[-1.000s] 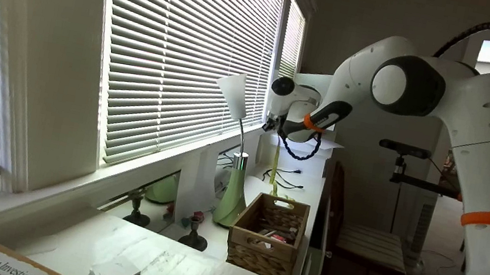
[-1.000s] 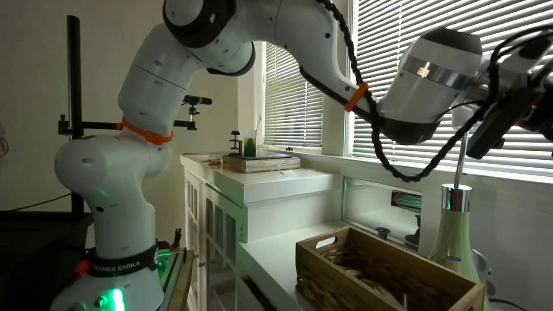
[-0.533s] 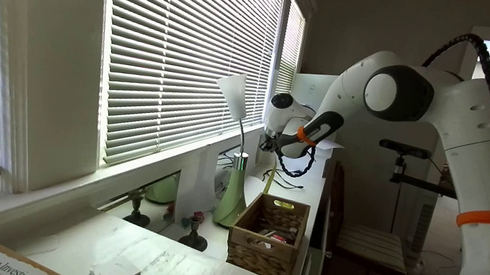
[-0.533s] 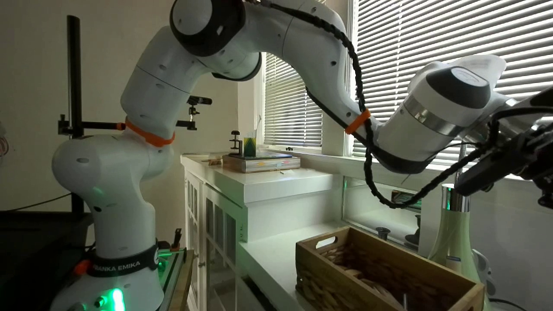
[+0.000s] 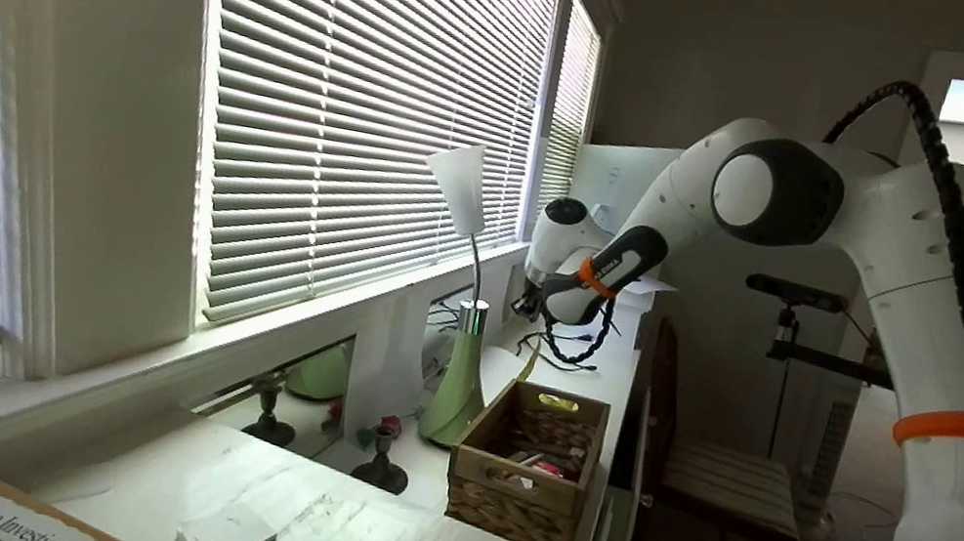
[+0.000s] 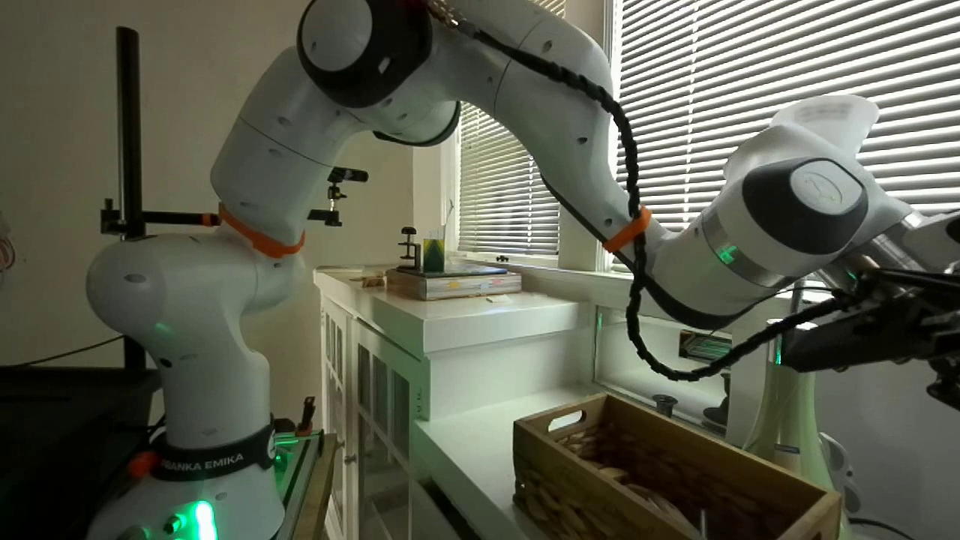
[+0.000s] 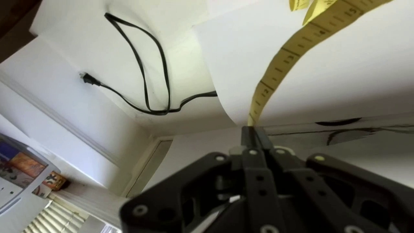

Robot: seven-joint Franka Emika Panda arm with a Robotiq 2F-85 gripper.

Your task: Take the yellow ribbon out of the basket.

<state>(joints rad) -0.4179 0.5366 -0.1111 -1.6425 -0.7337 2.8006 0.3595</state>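
The yellow ribbon (image 7: 291, 53) is a thin tape with printed numbers. In the wrist view its end is pinched between my fingertips, and it curves up to loose coils at the top edge. My gripper (image 7: 254, 129) is shut on it. In an exterior view the gripper (image 5: 524, 306) is low over the counter beyond the basket, and the ribbon (image 5: 532, 359) hangs down behind the basket's far end. Yellow shows through the far handle hole. The brown wicker basket (image 5: 516, 481) stands on the counter with small items inside; it also shows in an exterior view (image 6: 551, 469), where the ribbon is hidden.
A green lamp (image 5: 458, 385) stands beside the basket, close to the arm. A dark candle holder (image 5: 380, 469) is nearer the camera. A black cable (image 7: 163, 64) and a white paper sheet (image 7: 245, 48) lie beyond the basket. A chair (image 5: 727, 482) stands beside the counter.
The arm and gripper have moved down towards the counter, holding the ribbon. The hanging stretch of ribbon has shortened, and its lower part has gone out of sight behind the basket.
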